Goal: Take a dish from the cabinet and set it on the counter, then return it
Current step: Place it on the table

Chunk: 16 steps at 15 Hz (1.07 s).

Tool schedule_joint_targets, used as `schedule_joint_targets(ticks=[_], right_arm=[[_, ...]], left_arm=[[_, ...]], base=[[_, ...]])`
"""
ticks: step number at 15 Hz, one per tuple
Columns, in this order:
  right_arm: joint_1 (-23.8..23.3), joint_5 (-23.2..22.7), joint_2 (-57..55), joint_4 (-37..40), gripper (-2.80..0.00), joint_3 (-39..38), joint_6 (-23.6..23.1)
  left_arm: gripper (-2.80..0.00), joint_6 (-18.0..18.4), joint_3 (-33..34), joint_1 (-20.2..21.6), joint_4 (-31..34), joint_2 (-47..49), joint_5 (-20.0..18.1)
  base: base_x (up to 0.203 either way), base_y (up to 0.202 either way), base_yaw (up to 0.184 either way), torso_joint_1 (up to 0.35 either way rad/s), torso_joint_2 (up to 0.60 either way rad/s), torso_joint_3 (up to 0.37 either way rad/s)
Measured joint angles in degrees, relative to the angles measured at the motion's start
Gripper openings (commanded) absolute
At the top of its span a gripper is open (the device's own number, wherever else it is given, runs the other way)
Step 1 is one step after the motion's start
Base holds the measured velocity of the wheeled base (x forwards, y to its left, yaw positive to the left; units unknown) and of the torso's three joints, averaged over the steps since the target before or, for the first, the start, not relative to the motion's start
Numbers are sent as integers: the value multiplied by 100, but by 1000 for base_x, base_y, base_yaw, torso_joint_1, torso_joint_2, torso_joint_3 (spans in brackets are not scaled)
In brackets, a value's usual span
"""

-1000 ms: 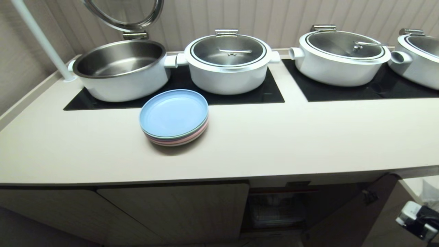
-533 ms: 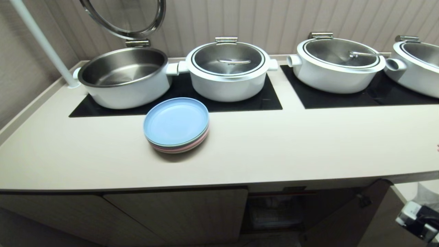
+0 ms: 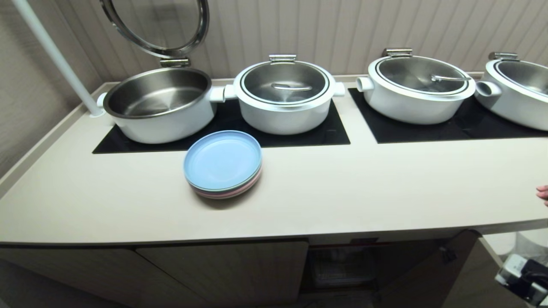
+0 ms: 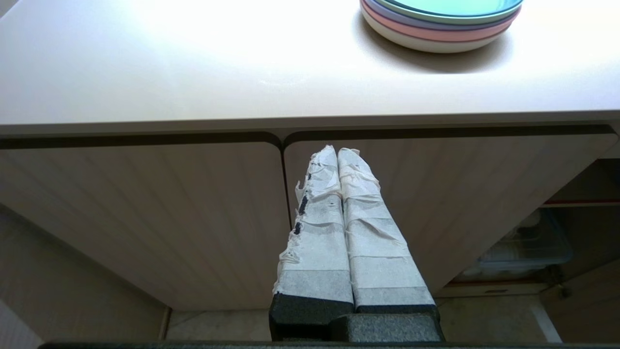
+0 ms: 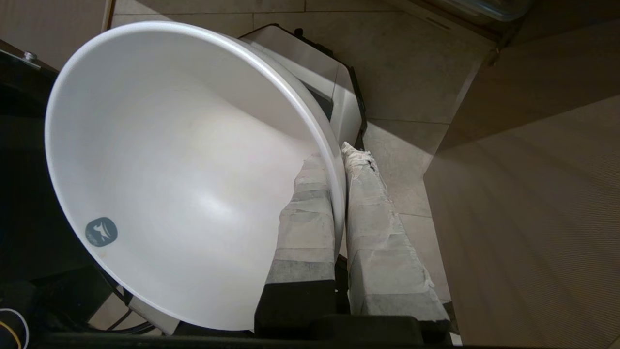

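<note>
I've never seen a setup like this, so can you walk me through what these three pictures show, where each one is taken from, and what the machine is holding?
This is a two-armed robot. The wide picture comes from a camera on its head, looking down at a long counter with four big white pots on black cooktop panels and a stack of pastel plates. Below, a cabinet stands open. A person's fingers peek in at the right edge.

The other two pictures come from cameras on the wrists. The left gripper is shut and empty, facing the cabinet doors. The right gripper pinches the rim of a white bowl, one finger inside, one outside, low above the floor.
</note>
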<state>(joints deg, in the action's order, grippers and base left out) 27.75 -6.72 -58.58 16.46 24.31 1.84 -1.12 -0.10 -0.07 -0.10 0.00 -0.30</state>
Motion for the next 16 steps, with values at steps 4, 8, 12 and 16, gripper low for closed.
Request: schedule_joint_targets(ticks=[4, 8, 12, 16], right_arm=[[9, 0, 20, 4, -280, 20, 9], [9, 9, 21, -2, -280, 22, 2], [9, 11, 32, 7, -280, 15, 23], [11, 11, 24, 12, -280, 104, 27]], left_arm=[[-280, 2, 0, 5, 3, 0, 0], [-280, -2, 0, 0, 2, 0, 4], [-280, -2, 0, 1, 2, 0, 0], [-280, 0, 0, 2, 2, 0, -1]], base=[[0, 0, 0, 0, 0, 0], [0, 0, 0, 0, 0, 0], [0, 0, 0, 0, 0, 0], [0, 0, 0, 0, 0, 0]])
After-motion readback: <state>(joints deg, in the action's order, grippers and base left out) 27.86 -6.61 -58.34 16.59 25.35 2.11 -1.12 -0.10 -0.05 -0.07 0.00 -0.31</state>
